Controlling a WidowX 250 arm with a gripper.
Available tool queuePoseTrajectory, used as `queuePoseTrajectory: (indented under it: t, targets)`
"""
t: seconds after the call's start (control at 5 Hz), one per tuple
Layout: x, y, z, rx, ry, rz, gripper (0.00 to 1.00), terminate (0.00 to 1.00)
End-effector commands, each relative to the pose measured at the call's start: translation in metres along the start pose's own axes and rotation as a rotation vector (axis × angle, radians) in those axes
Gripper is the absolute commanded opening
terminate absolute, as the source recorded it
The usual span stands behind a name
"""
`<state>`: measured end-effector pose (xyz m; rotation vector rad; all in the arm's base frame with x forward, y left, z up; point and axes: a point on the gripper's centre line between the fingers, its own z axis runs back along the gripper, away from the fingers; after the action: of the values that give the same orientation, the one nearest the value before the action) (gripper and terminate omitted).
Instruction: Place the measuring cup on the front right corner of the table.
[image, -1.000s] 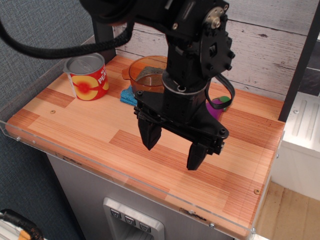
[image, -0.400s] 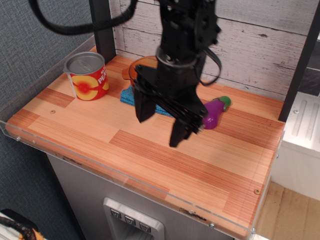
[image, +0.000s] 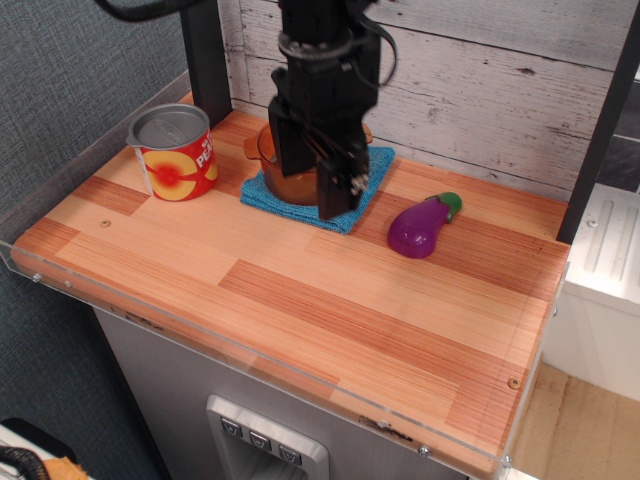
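Observation:
The translucent orange measuring cup (image: 266, 152) stands on a blue cloth (image: 353, 205) at the back middle of the striped wood table (image: 330, 300). My black gripper (image: 310, 188) hangs over the cup and hides most of it. Its two fingers (image: 334, 190) are spread apart, one at the cup's left side and one in front of its right side. I cannot tell whether they touch the cup. The front right corner of the table (image: 490, 400) holds only a small screw.
A red-and-yellow labelled tin can (image: 175, 152) stands at the back left. A purple toy eggplant (image: 420, 226) lies to the right of the cloth. A clear acrylic rim (image: 250, 350) edges the table. A white plank wall stands behind it.
The gripper has risen from the middle front of the table and swung back and left to the cup. The eggplant, partly hidden before, now shows fully. The cup and the can have not moved.

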<state>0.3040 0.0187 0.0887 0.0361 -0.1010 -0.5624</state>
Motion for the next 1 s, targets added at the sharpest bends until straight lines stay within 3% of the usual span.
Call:
queuePoseTrajectory:
  t: [0.0, 0.2, 0.6, 0.8]
  targets:
    - [0.025, 0.036, -0.001, 0.016, -0.104, -0.144, 1.0, 0.0]
    - [0.035, 0.045, -0.007, 0.053, -0.075, -0.202, 1.0, 0.0]
    - [0.038, 0.055, -0.029, 0.016, -0.055, -0.197, 1.0, 0.0]
    - [0.037, 0.056, -0.036, 0.023, -0.042, -0.2, 1.0, 0.0]
